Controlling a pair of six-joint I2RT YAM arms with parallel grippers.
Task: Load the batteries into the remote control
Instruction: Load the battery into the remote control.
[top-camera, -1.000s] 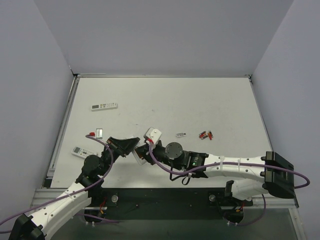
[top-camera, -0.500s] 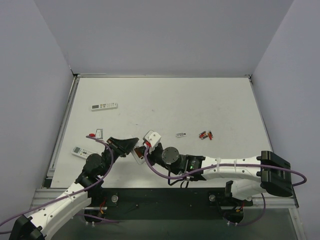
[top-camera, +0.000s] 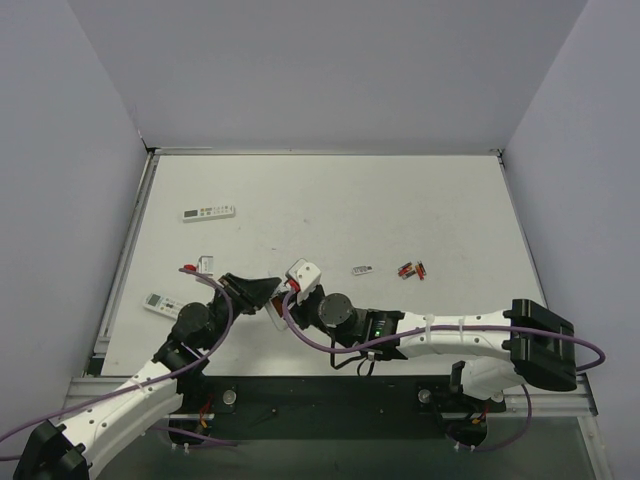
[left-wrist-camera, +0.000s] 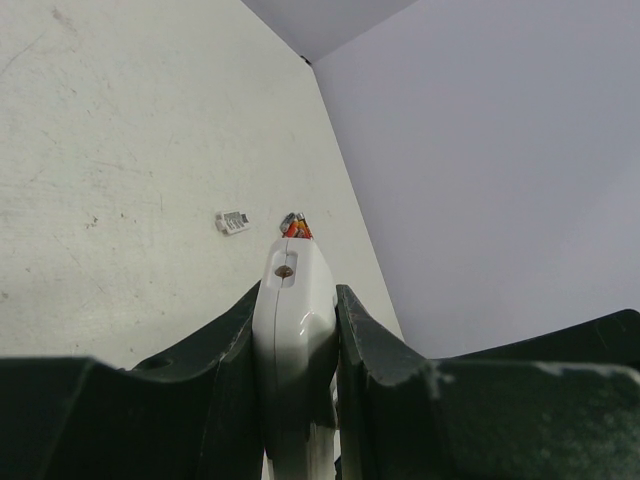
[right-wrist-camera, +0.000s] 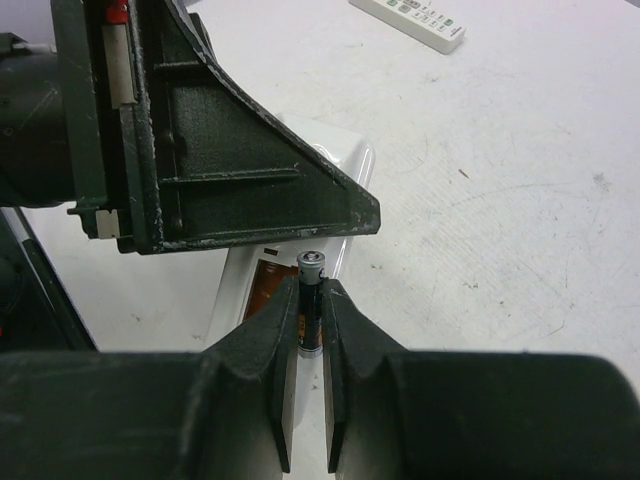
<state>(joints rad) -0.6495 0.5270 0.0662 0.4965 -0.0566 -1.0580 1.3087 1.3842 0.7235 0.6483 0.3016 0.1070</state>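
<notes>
Off to the left of the left hand, a white remote with a greyish end is lying flat on the worktop. A long white remote can be spotted further out on that same side.

The left hand is closed snugly on the remote control, which is pinched by its long sides. The remote's rounded white end is poked out past the fingertips. The remote is lifted clear of the worktop.

Just to the right, the right hand is nearly shut, and a single battery is gripped between its fingers with the metal tip left sticking out. That tip is pointed at the open back of the remote control and is held just beside it, though actual contact can't be made out. Something orange-brown is seen inside the open back, right by the right hand's left finger.

Further right of the right hand, a small grey piece is lying on the worktop. Beyond that, the spare batteries are bunched together, well apart from both hands.
</notes>
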